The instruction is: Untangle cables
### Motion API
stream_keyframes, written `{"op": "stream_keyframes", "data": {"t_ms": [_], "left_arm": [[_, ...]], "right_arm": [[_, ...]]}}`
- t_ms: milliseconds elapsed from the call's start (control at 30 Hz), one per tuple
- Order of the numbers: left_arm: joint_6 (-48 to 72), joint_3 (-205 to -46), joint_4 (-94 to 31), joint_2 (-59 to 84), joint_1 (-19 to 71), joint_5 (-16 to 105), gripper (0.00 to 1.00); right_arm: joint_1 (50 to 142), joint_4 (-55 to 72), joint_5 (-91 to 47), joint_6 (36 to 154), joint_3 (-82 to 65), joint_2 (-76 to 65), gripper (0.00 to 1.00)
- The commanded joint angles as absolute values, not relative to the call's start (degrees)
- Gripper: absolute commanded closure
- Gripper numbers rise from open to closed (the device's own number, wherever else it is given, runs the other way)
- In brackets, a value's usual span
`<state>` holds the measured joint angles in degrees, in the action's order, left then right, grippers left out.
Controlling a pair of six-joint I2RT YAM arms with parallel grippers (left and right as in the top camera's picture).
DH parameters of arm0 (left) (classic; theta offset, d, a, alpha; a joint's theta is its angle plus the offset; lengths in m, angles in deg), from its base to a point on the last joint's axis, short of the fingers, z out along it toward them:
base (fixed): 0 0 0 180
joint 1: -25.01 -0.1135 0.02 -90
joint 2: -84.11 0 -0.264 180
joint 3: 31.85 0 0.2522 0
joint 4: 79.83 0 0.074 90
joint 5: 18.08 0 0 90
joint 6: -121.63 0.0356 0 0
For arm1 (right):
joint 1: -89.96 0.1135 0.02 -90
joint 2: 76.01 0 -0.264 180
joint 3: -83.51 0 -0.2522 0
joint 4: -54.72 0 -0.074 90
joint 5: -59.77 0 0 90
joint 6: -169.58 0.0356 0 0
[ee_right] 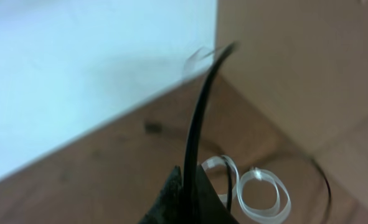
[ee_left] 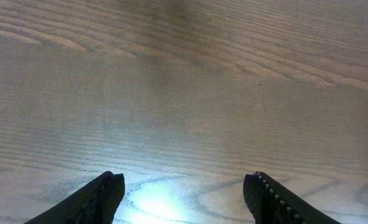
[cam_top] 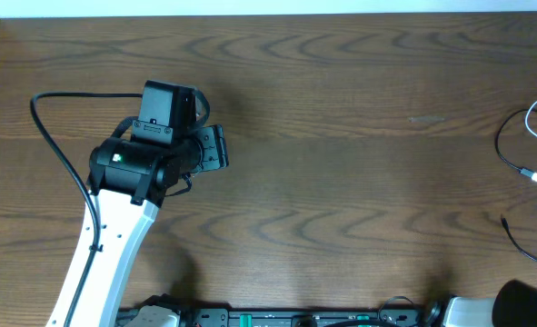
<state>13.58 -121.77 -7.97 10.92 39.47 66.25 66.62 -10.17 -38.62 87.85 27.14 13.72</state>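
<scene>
Black cable (ee_right: 196, 124), white cable (ee_right: 261, 172), brown wood-grain table (cam_top: 341, 182).

Your overhead view is evenly lit and sharp. Left wrist: glare whitens the desk (ee_left: 162, 202) at bottom centre. Right wrist: blurred throughout, the black cable (ee_right: 198, 118) soft-edged.

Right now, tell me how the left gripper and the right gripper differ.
The left gripper is open, fingers wide apart; the right gripper is shut on the black cable. The left gripper holds nothing over bare table; the right gripper has the cable rising from its fingers. Both have dark fingers.
</scene>
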Motion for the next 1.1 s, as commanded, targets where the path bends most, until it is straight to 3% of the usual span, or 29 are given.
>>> {"op": "stream_keyframes", "data": {"t_ms": [0,467,600,633,733,800,967,1067], "left_arm": [[13.3,-122.3,-7.9,11.1,39.3,66.4,0.33],[13.3,-122.3,-7.8,11.1,39.3,66.4,0.33],[13.3,-122.3,-7.8,11.1,39.3,66.4,0.33],[13.3,-122.3,-7.8,11.1,39.3,66.4,0.33],[13.3,-122.3,-7.9,11.1,39.3,66.4,0.32],[13.4,-122.3,-8.3,11.1,39.3,66.5,0.27],[13.4,-122.3,-10.8,11.1,39.3,70.4,0.22],[13.3,-122.3,-11.9,11.1,39.1,75.8,0.21]], "right_arm": [[65.7,-13.1,-36.7,89.0,25.4,17.8,0.99],[63.6,-13.7,-39.2,89.0,24.3,22.8,0.99],[61.1,-13.2,-39.3,89.2,24.3,22.8,0.82],[60.5,-13.3,-39.3,89.7,24.3,22.8,0.72],[59.3,-14.1,-35.6,90.3,24.3,22.8,0.22],[59.1,-15.8,-29.4,90.2,24.3,22.8,0.04],[60.4,-21.1,-6.5,84.8,24.0,22.9,0.01],[63.7,-25.5,-4.6,81.0,23.6,22.9,0.01]]}}
